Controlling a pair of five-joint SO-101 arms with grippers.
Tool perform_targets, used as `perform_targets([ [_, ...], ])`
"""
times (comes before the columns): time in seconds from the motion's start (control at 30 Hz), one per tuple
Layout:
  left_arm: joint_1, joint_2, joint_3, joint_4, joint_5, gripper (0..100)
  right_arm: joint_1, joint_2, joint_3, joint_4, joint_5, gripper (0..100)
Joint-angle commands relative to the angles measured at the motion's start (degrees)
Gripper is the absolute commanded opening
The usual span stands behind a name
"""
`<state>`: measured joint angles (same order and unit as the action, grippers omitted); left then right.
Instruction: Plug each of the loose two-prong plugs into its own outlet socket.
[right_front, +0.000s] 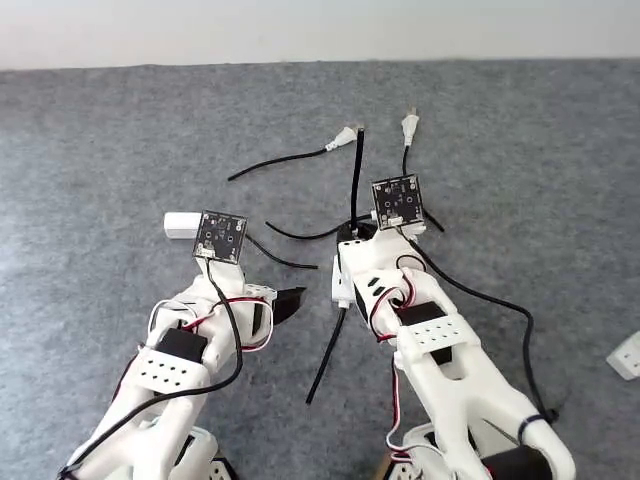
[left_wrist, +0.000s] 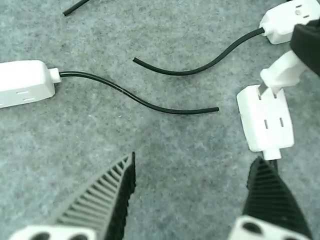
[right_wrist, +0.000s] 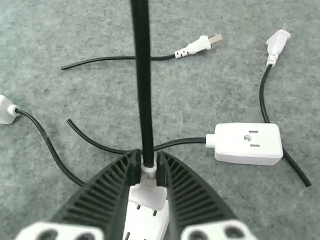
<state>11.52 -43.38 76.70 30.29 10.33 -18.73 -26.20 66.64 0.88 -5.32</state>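
The right gripper (right_wrist: 147, 157) is clamped on a white two-prong plug (right_wrist: 146, 194), whose black cord (right_wrist: 141, 75) rises straight up from between the fingers. The plug stands over one end of a white socket (left_wrist: 265, 120), which serves here as the landmark. From the left wrist view the plug leans over the socket with metal prong showing between the two, so I judge it only partly in.

The left gripper (left_wrist: 196, 160) hangs over the carpet (left_wrist: 165, 45) just beside the socket with its jaws wide apart, holding nothing. One finger sits near the socket's far end, and whether it touches I cannot tell.

Two loose plugs (right_wrist: 200, 46) (right_wrist: 277, 42) lie well beyond the socket. A second socket (right_wrist: 247, 143) lies near it, and a third socket (left_wrist: 25, 82) lies well apart on the left arm's side.

The risks, as I judge them:
- Nothing visibly pins the socket, so a push could slide it or tip it on the carpet.
- Pressing at this lean could bend the prongs or jam them.
- The plug could twist in the fingers.
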Motion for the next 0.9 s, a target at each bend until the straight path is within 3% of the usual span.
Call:
perform_targets([
  [0.0,-0.1,-1.4,-0.6,-1.4,-0.7,34,0.5,0.3,-3.8,-0.7,0.5,0.8],
  [0.87,-0.5,-1.5,-0.6,-1.1,-0.7,34,0.7,-0.1,-0.9,5.1,4.6,0.8],
])
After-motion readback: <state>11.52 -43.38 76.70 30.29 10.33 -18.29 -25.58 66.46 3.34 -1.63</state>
